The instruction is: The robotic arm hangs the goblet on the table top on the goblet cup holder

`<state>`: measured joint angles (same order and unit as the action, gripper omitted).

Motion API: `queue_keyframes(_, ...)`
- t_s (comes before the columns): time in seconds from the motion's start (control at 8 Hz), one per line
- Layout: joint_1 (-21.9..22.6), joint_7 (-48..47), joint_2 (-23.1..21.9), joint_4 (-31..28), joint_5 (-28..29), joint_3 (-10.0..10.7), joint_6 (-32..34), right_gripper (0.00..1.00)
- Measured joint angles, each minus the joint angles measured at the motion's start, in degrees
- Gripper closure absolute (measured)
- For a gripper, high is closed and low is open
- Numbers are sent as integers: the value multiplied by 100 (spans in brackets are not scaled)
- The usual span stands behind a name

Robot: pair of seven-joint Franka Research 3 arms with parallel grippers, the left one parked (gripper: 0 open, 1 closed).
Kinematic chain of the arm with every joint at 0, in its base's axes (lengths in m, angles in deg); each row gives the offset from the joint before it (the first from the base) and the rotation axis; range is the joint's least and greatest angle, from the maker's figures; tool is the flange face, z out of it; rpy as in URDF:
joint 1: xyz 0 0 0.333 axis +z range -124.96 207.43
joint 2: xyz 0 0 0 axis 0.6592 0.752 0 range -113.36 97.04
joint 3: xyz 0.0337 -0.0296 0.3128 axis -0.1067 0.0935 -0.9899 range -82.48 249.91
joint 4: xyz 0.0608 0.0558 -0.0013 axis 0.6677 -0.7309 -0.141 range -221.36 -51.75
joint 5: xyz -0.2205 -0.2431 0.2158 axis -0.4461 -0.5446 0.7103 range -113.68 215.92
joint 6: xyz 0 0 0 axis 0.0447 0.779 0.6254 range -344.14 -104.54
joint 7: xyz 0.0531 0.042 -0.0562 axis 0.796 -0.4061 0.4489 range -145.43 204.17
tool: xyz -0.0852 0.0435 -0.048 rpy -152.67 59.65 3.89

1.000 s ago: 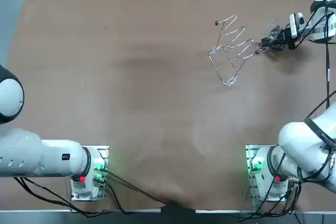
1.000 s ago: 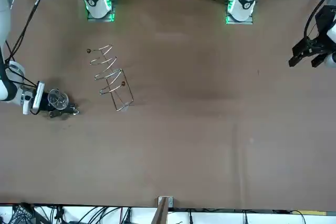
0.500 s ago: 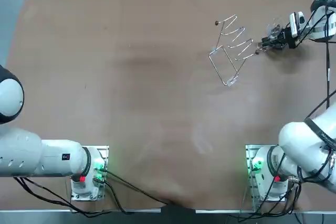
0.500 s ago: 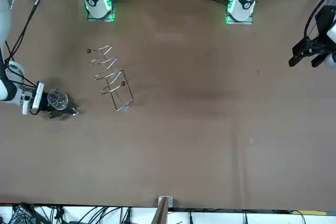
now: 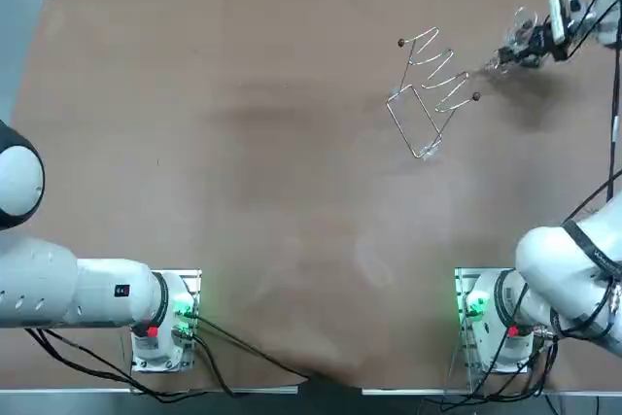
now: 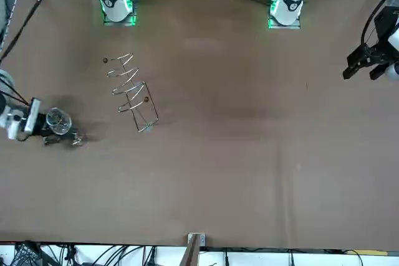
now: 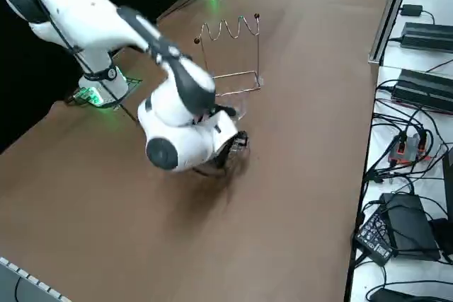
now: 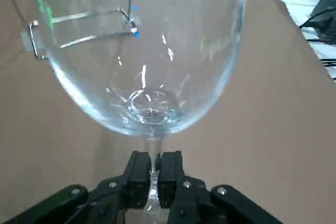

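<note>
A clear goblet (image 5: pixel 523 24) is held by its stem in my right gripper (image 5: pixel 515 51), near the table's far right corner. In the front view the goblet's bowl (image 6: pixel 56 120) shows beside the gripper (image 6: pixel 45 134), with its foot (image 6: pixel 76 141) nearer the holder. The wrist view shows the bowl (image 8: pixel 147 51) large above the fingers (image 8: pixel 137 174), which are shut on the thin stem. The wire goblet holder (image 5: pixel 428 94) stands on the table to the gripper's left, with a zigzag top rail and a brown ball at each end. It also appears in the front view (image 6: pixel 132 91) and the side view (image 7: pixel 230 54).
The brown table's right edge (image 7: pixel 368 104) is close to the gripper, with cables and power bricks (image 7: pixel 417 40) on the white ledge beyond it. My own forearm and wrist (image 7: pixel 177 132) partly hide the gripper in the side view. The parked left arm (image 6: pixel 371 60) is far across the table.
My right gripper has carried the goblet away from the holder, toward the table's far right corner. It looks higher than before. The holder has not moved.
</note>
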<state>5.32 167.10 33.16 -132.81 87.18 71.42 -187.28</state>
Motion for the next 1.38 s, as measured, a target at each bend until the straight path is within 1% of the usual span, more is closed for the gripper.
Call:
queue_keyframes(0.25,132,-90,-313,67,-421,-8,-262,89)
queue_keyframes(0.5,272,-153,-506,88,-722,-17,-548,89)
queue_keyframes(0.62,380,-363,-636,102,-907,-18,-668,89)
queue_keyframes(1.0,762,-1673,-1007,270,-2151,-31,-860,89)
queue_keyframes(1.38,1045,-2836,-1123,487,-3042,-34,-865,89)
